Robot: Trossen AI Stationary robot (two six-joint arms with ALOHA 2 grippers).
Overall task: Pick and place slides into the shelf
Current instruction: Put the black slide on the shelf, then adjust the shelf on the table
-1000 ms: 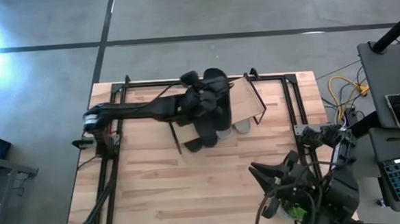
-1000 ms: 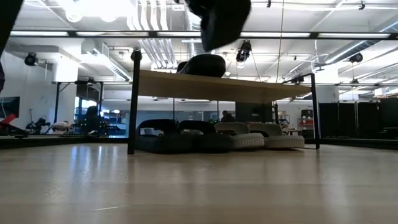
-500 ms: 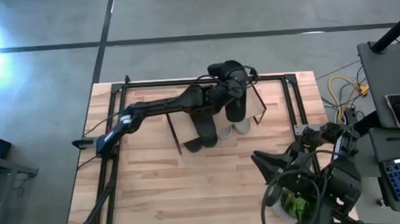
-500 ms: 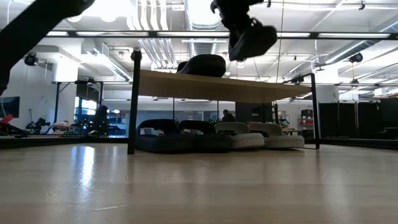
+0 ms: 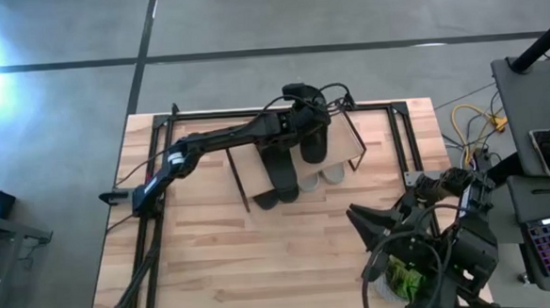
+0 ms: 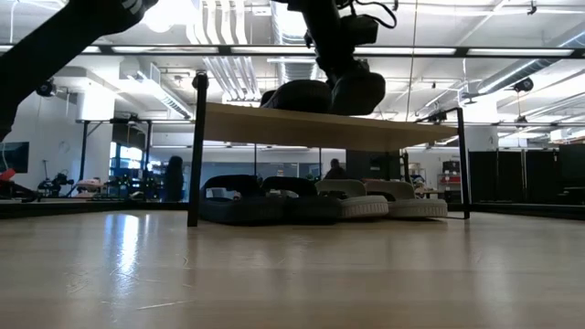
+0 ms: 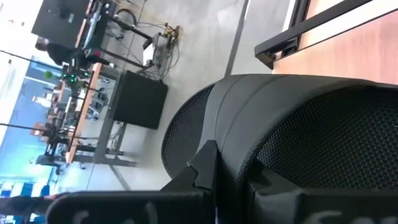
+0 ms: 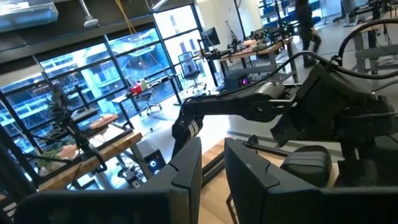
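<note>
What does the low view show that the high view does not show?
Only the low view shows all four slides under the shelf: two dark slides and two light grey slides. Only the high view shows the right hand waiting near the table's right front corner. Both views show the left hand shut on a black slide over the shelf top, beside another black slide.

Two slim black jointed arms trailing dark cables, each ending in a blocky matte two-finger pincer.
</note>
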